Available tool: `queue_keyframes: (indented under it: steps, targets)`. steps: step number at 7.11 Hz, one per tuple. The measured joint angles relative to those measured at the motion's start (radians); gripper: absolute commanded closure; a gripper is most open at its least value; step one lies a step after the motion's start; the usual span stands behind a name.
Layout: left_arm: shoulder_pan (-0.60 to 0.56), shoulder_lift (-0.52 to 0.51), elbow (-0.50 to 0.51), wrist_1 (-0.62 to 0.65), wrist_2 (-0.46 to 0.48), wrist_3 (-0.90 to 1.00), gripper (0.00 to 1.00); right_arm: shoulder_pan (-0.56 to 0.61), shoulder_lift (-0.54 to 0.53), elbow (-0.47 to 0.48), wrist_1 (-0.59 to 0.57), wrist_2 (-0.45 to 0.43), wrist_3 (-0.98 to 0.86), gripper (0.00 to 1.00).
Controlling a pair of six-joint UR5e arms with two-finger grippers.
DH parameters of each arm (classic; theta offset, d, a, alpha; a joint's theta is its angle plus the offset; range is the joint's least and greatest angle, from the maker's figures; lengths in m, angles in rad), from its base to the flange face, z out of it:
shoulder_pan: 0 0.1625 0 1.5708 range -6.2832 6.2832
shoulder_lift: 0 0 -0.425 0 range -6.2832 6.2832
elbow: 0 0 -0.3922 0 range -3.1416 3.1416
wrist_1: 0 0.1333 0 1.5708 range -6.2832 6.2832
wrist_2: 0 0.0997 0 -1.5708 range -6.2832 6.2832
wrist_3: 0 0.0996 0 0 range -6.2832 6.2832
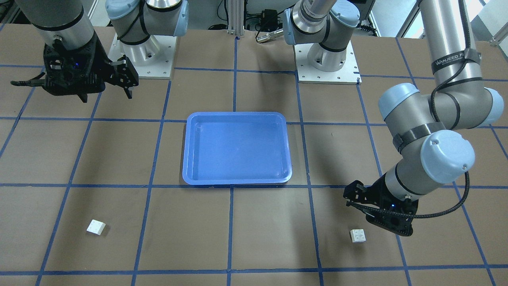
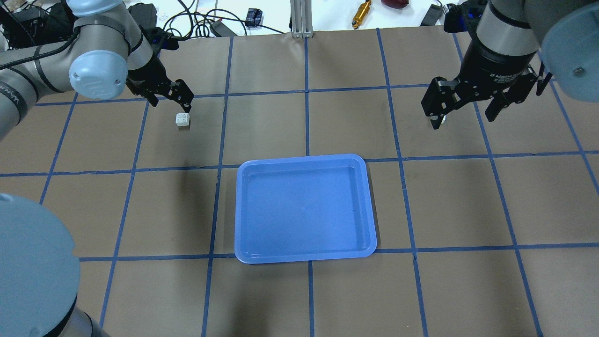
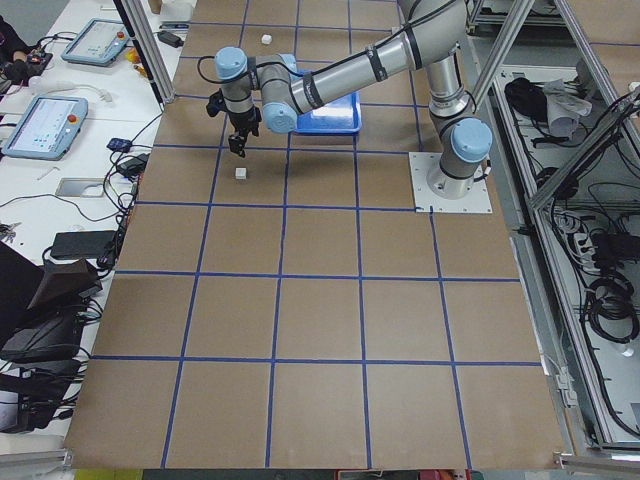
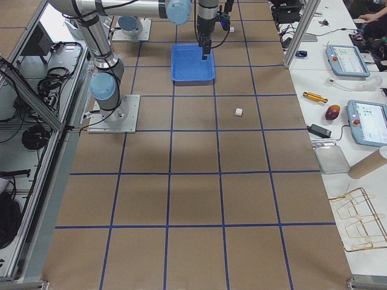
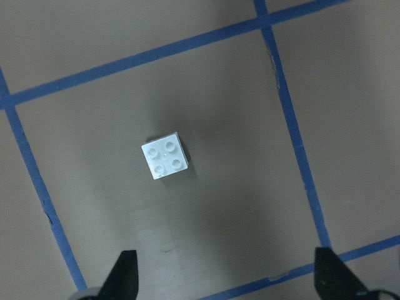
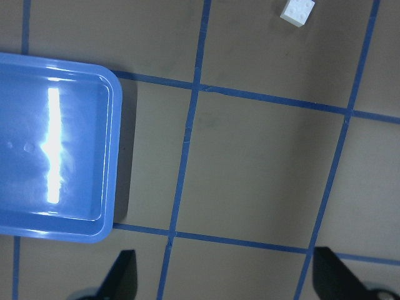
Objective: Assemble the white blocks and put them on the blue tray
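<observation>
One white block (image 2: 182, 120) lies on the brown table far left of the blue tray (image 2: 262, 255). My left gripper (image 2: 169, 99) hovers just above and beside it, open and empty. In the left wrist view the block (image 5: 165, 156) lies studs up ahead of the spread fingertips (image 5: 122, 278). The second white block (image 1: 96, 227) lies on the table's far side from me. My right gripper (image 2: 464, 112) is open and empty, high above the table. Its wrist view shows that block (image 6: 298, 11) at the top edge and the tray (image 6: 111, 156) at the left.
Blue tape lines mark a grid on the brown table (image 1: 258, 238). Cables and small tools (image 2: 360, 11) lie on the white bench beyond the table's far edge. Both arm bases (image 1: 327, 65) stand on white plates on my side of the tray.
</observation>
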Motion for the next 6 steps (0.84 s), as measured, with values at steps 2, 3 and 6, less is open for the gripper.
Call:
queue_keyframes:
  steps: [2,3,6]
  targets:
    - [0.019,-0.032,0.000,0.013,-0.005,0.311,0.00,-0.050,0.076,0.001,-0.058,-0.007,-0.382,0.00]
    - [0.023,-0.046,0.000,0.016,-0.020,0.458,0.00,-0.089,0.114,0.001,-0.112,-0.005,-0.535,0.00]
    - [0.044,-0.089,0.000,0.063,-0.077,0.853,0.00,-0.135,0.214,0.000,-0.245,-0.003,-0.904,0.00]
